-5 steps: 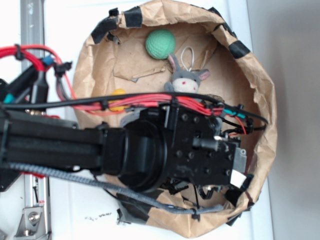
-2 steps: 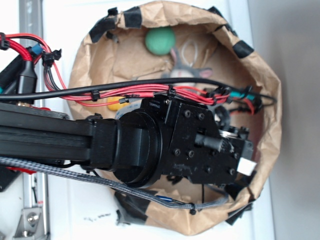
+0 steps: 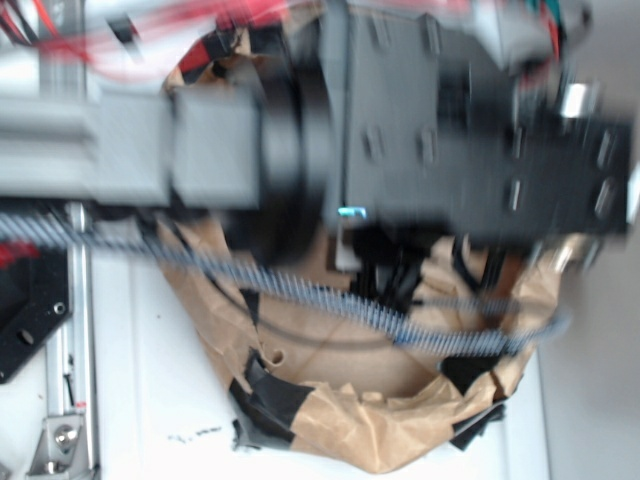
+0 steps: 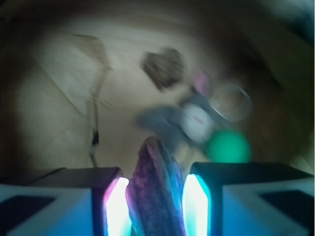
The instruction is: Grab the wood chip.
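Observation:
In the wrist view the wood chip point(image 4: 156, 172), a long dark sliver with grain streaks and a pointed end, stands between my two lit pads. My gripper point(image 4: 155, 201) is shut on it, and it is lifted above the brown paper floor. In the exterior view my arm point(image 3: 430, 130) is a large blurred grey-black mass across the top of the paper bag point(image 3: 400, 440). It hides the chip and my fingers there.
Below the chip lie a dark rough lump point(image 4: 165, 66), a plush donkey point(image 4: 189, 120) with a ring point(image 4: 231, 101), and a green ball point(image 4: 227, 146). The bag's taped rim point(image 3: 270, 395) surrounds them. A metal rail point(image 3: 75, 350) runs down the left.
My arm has moved up the picture and closer to the exterior camera, now blurred. It covers the ball and donkey that showed before.

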Controlling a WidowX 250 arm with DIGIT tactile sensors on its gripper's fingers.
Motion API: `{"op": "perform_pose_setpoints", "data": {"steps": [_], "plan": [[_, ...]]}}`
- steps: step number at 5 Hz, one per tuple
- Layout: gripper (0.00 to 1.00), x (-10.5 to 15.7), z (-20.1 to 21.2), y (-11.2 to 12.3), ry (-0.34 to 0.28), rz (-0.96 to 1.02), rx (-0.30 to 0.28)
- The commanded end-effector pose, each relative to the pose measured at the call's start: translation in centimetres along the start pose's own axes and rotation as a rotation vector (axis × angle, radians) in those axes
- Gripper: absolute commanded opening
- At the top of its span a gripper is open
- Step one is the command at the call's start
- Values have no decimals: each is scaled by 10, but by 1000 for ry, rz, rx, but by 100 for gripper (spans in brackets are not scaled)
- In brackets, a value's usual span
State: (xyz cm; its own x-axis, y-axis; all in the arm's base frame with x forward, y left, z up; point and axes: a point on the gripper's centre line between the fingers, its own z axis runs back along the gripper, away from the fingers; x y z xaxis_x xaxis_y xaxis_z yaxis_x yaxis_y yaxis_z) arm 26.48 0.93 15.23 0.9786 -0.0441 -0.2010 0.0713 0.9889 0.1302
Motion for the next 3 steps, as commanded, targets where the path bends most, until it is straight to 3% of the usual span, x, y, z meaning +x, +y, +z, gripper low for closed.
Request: {"op": "perform_pose_setpoints", "data": {"steps": [1, 3], "plan": [[0, -23, 36, -14, -94, 366, -118], [0, -24, 32, -17, -109, 400, -130]]}}
